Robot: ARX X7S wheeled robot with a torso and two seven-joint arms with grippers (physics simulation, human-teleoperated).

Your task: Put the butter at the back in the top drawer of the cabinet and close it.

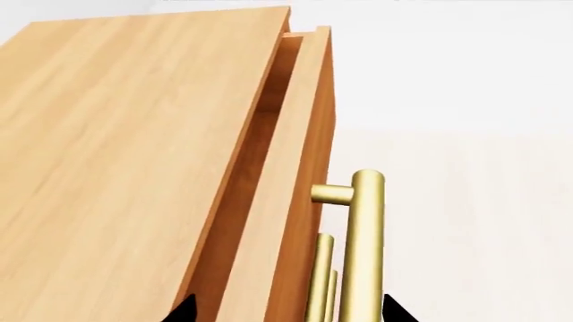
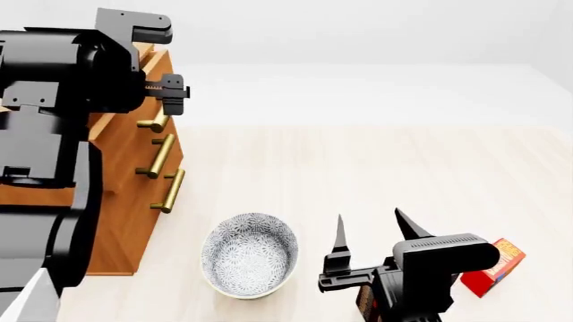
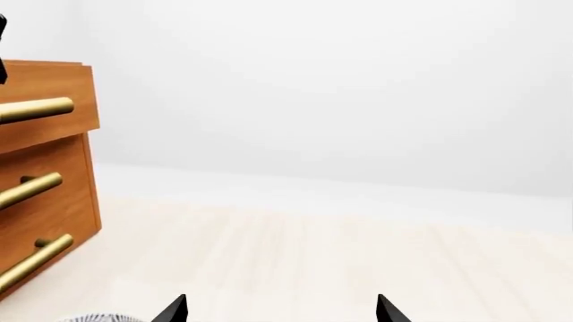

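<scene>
A light brown wooden cabinet (image 2: 134, 201) stands at the left edge of the pale floor (image 2: 376, 174), its three brass bar handles stacked down the front. The top drawer (image 1: 286, 201) is pulled out slightly, a narrow gap showing between its front panel and the cabinet top in the left wrist view. The left gripper (image 2: 172, 94) hovers at the upper front of the cabinet, just above the top drawer's handle (image 1: 366, 248); its fingers stand apart with the brass bar lying between their tips, and whether they touch it cannot be told. The right gripper (image 2: 372, 231) sits low near the front edge of the floor, fingers spread wide and pointing upward, holding nothing. A patterned grey-and-white bowl (image 2: 249, 253) rests on the floor between the cabinet and the right gripper, near the cabinet's front corner. The butter (image 2: 492, 268), a small red-orange carton with white lettering, lies on the floor just beside the right arm, toward the right, partly hidden behind the gripper's black body and well apart from the cabinet.
</scene>
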